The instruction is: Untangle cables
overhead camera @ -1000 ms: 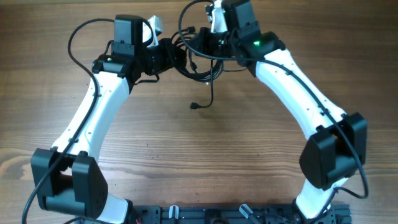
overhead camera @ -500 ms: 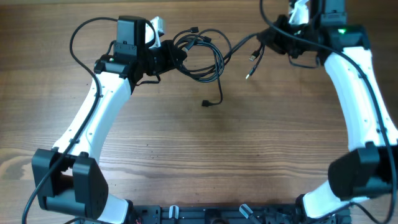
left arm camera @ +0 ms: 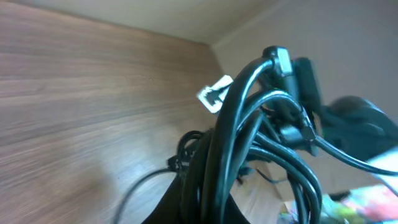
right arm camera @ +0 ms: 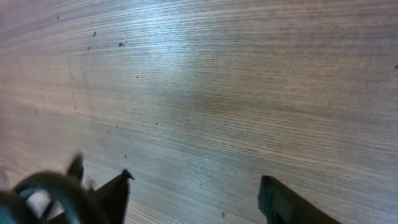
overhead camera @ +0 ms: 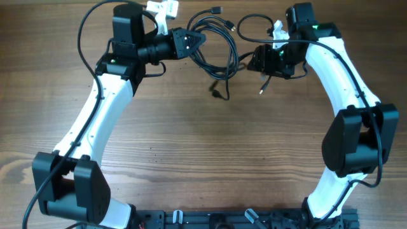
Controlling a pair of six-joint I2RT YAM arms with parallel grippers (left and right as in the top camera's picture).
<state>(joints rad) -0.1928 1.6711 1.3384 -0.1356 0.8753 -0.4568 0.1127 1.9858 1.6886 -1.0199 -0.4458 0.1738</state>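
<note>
Since half a second ago my right arm has swung back in from the far right corner, and the right claw [overhead camera: 257,60] now sits just beside the cables [overhead camera: 219,44]. The bundle has shifted toward the far edge of the bench [overhead camera: 191,146].

My left claw [overhead camera: 193,42] is clamped on the near-left side of the bundle. On the left wrist camera, several thick black strands [left arm camera: 230,143] rise from between its fingers and cross each other. A silver connector tip [left arm camera: 214,96] sticks out behind them.

From overhead the cables form overlapping loops between the two claws. One plug end [overhead camera: 219,95] hangs toward me below the loops, and another plug [overhead camera: 216,9] points out at the far side. A third cord end with a light tip [overhead camera: 261,91] dangles just under the right claw.

The right wrist camera shows that claw spread wide, one finger [right arm camera: 118,190] at the left and the other [right arm camera: 277,199] at the right. Only bare wood grain [right arm camera: 217,93] lies between them. A blurred dark curve of cord [right arm camera: 43,193] lies outside the left finger. I cannot tell whether it touches the finger.
</note>
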